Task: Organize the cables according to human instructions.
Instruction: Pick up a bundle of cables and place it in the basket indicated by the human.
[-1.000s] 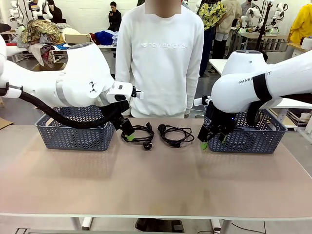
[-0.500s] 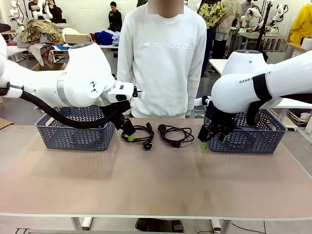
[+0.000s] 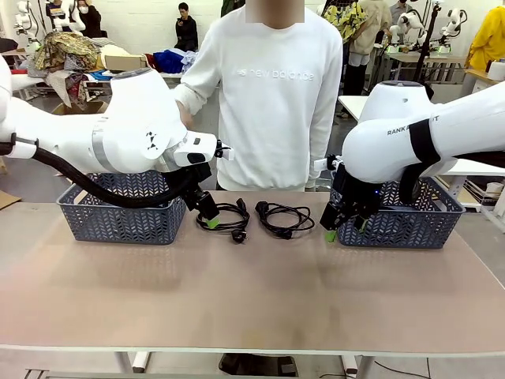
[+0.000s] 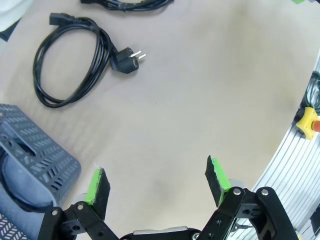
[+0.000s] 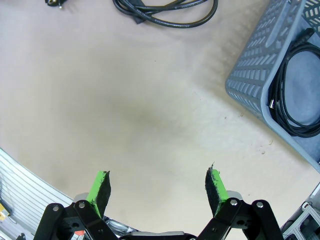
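Observation:
Two coiled black cables lie side by side at the far middle of the table, the left cable [image 3: 230, 218] and the right cable [image 3: 285, 218]. My left gripper [image 3: 208, 218] hangs open just left of the left cable, well above the table. In the left wrist view that cable [image 4: 70, 60] lies ahead of the open left gripper [image 4: 157, 179], its plug [image 4: 128, 55] pointing right. My right gripper [image 3: 344, 230] stands open in front of the right basket. The right wrist view shows the open right gripper [image 5: 157, 186], the right cable [image 5: 170, 14] far ahead, and a third cable [image 5: 299, 92] inside the basket.
A blue-grey lattice basket [image 3: 122, 212] stands at the far left and another basket [image 3: 404, 221] at the far right. A person in a white sweatshirt [image 3: 272, 95] stands behind the cables. The table's front half is bare; its metal edge rail [image 4: 295, 155] is near.
The person has shifted a little to the right and moved an arm outward. Both arms and both cables stay where they were.

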Motion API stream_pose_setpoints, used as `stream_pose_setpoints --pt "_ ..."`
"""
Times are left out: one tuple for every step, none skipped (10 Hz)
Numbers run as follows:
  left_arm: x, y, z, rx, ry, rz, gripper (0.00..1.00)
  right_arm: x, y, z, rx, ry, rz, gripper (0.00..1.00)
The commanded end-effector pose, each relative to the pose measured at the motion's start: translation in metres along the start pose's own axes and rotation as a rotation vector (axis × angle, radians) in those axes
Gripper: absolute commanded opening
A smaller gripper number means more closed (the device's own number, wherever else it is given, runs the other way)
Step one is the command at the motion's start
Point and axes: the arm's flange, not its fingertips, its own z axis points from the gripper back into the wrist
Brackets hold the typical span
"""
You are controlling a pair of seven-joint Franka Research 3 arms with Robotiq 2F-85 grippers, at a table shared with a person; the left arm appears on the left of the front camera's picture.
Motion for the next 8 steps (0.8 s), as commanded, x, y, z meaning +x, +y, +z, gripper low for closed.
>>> stream_pose_setpoints --pt "-0.0003 0.001 0.0007 0.005 0.0 -0.004 1.0 0.0005 0.0001 0.0021 0.0 -0.005 0.0 1.0" --pt "-0.0003 0.001 0.0007 0.005 0.0 -0.004 1.0 0.0005 0.0001 0.0021 0.0 -0.005 0.0 1.0" --pt "-0.0003 0.001 0.0007 0.005 0.0 -0.004 1.0 0.0005 0.0001 0.0021 0.0 -0.005 0.0 1.0" --pt "-0.0003 0.001 0.0007 0.005 0.0 -0.004 1.0 0.0005 0.0001 0.0021 0.0 -0.005 0.0 1.0" --pt "-0.0003 0.001 0.0007 0.005 0.0 -0.004 1.0 0.0005 0.0001 0.0021 0.0 -0.005 0.0 1.0" --pt "-0.0003 0.001 0.0007 0.005 0.0 -0.004 1.0 0.0005 0.0001 0.0021 0.0 -0.005 0.0 1.0" --pt "-0.0003 0.001 0.0007 0.005 0.0 -0.004 1.0 0.0005 0.0001 0.0021 0.0 -0.005 0.0 1.0" --pt "-0.0003 0.001 0.0007 0.005 0.0 -0.004 1.0 0.0005 0.0001 0.0021 0.0 -0.005 0.0 1.0"
